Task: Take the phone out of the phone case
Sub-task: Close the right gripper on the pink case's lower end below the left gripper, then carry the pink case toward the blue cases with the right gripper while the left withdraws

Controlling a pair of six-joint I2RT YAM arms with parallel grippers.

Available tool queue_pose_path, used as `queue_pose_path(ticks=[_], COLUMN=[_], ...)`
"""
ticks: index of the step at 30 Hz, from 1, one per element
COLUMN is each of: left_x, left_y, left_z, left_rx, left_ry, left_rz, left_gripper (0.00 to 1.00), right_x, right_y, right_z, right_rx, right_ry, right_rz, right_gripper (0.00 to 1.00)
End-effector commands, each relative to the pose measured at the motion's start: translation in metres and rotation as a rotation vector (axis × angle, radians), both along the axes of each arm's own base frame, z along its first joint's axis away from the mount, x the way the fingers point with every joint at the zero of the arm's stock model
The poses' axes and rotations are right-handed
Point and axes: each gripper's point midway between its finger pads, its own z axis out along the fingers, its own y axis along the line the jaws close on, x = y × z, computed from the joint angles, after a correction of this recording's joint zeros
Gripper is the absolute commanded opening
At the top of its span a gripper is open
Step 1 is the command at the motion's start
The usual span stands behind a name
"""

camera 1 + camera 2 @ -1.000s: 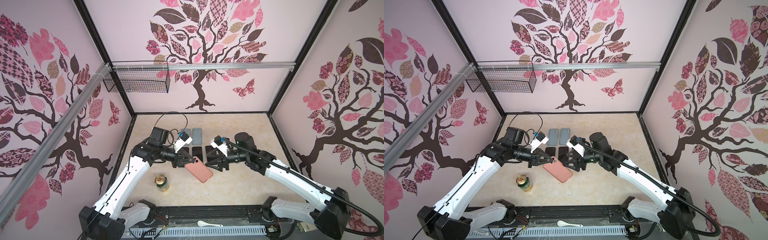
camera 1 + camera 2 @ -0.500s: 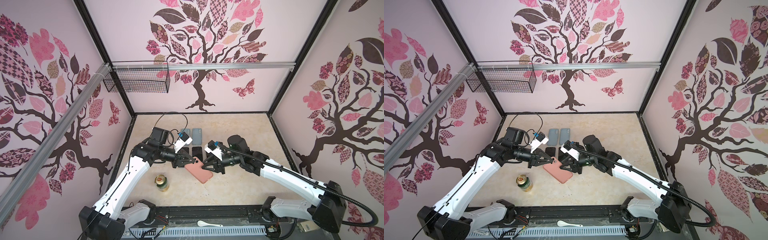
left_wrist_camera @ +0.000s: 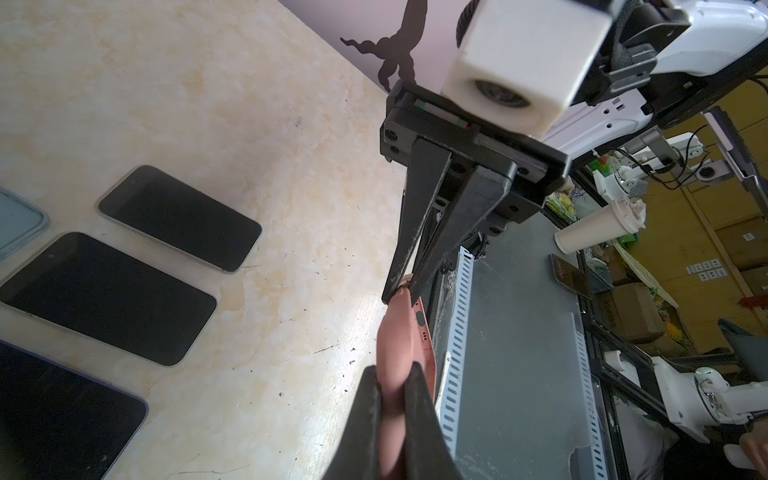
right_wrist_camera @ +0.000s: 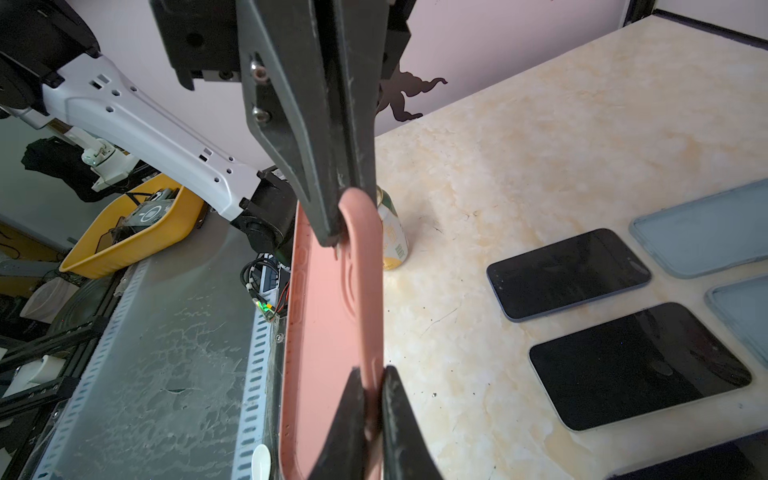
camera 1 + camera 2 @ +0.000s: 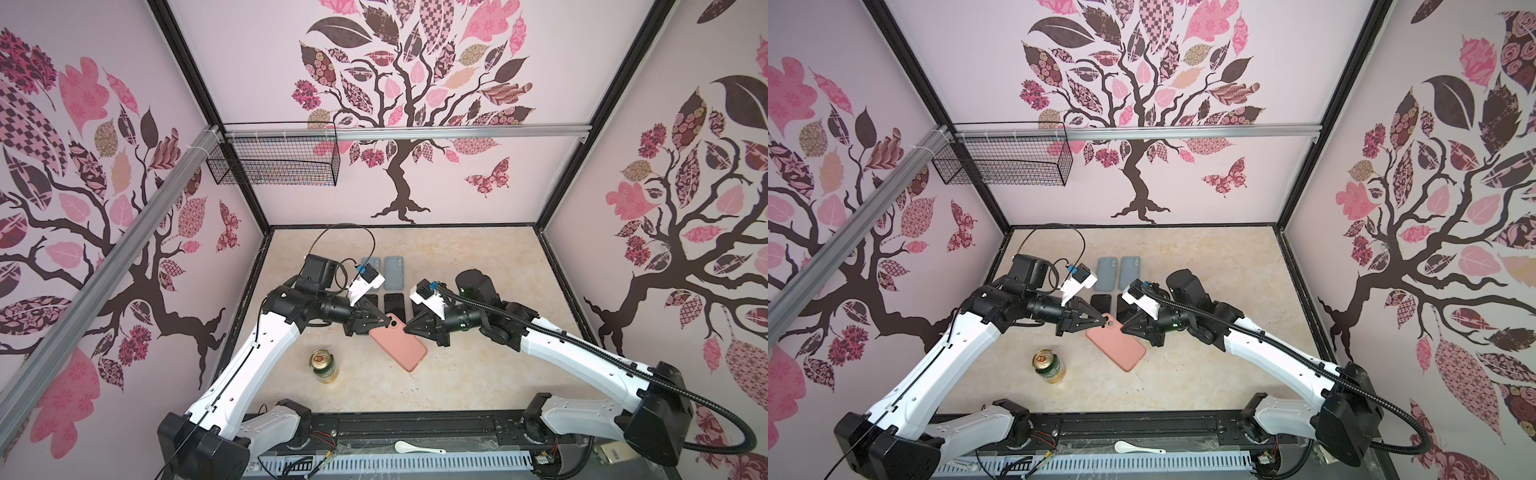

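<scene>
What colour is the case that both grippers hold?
The case is salmon pink, clearest in the right wrist view.

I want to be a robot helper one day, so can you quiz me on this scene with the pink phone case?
1. True or false: only the left gripper grips the pink phone case.
2. What stands upright on the table? A) green drink can B) mug C) bottle
3. How many grey-blue phone cases lie at the back of the table?

Key: 1 false, the right gripper pinches it too; 2 A; 3 two.
</scene>
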Motion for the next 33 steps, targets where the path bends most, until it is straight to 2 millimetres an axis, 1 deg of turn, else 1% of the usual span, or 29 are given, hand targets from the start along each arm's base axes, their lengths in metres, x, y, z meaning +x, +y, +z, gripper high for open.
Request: queue_pose_path(ticks=[1,3,4,5,7,9,10,13,14,15,17,19,24,26,28,31,33], left_x=[0.0,0.001,0.002,0.003,0.007,0.02,0.031,0.064,0.072,0.079,0.089,0.095,0.098,0.099,0.101,0.107,0.112], left_y=[-0.002,-0.002,-0.002,-0.002,-0.002,0.001,0.005,0.023,0.029,0.034,0.043,0.048,0.045,0.044,0.044,0.046,0.049], left_z=[0.012,0.012,0.012,0.013,0.016,0.017,0.018,0.022,0.025,0.027,0.028,0.022,-0.003,-0.011,-0.019,-0.028,-0.034], left_rx=[-0.021,-0.021,-0.022,-0.026,-0.025,0.0,0.018,0.082,0.096,0.105,0.124,0.144,0.155,0.148,0.142,0.152,0.166], left_ry=[-0.037,-0.035,-0.036,-0.036,-0.048,-0.088,-0.111,-0.203,-0.227,-0.243,-0.262,-0.247,-0.155,-0.13,-0.104,-0.071,-0.046], left_rz=[-0.01,-0.002,0.003,0.006,0.032,0.095,0.163,0.369,0.426,0.476,0.552,0.597,0.615,0.626,0.648,0.692,0.727], left_gripper=[0.0,0.0,0.07,0.17,0.45,0.68,0.75,0.91,0.95,0.98,0.98,0.98,0.98,0.98,0.98,0.98,0.98], right_x=[0.001,0.002,0.003,0.005,0.01,0.025,0.034,0.064,0.074,0.084,0.101,0.118,0.146,0.155,0.166,0.18,0.188], right_y=[0.001,0.001,0.001,0.0,-0.001,-0.005,-0.008,-0.022,-0.027,-0.034,-0.046,-0.059,-0.08,-0.085,-0.094,-0.107,-0.112], right_z=[0.011,0.012,0.013,0.012,0.013,0.008,0.003,-0.01,-0.014,-0.018,-0.025,-0.033,-0.058,-0.062,-0.064,-0.068,-0.072], right_rx=[0.023,0.024,0.024,0.022,0.015,-0.011,-0.031,-0.095,-0.117,-0.138,-0.177,-0.216,-0.278,-0.267,-0.281,-0.356,-0.376], right_ry=[-0.017,-0.02,-0.021,-0.022,-0.028,-0.034,-0.04,-0.044,-0.04,-0.035,-0.016,0.02,0.172,0.231,0.235,0.211,0.22], right_rz=[-0.005,-0.013,-0.019,-0.029,-0.064,-0.159,-0.214,-0.406,-0.473,-0.545,-0.668,-0.779,-0.906,-0.925,-0.978,-1.067,-1.108], right_gripper=[0.04,0.02,0.0,0.0,0.0,0.0,0.0,0.0,0.0,0.0,0.0,0.0,0.0,0.0,0.0,0.0,0.0])
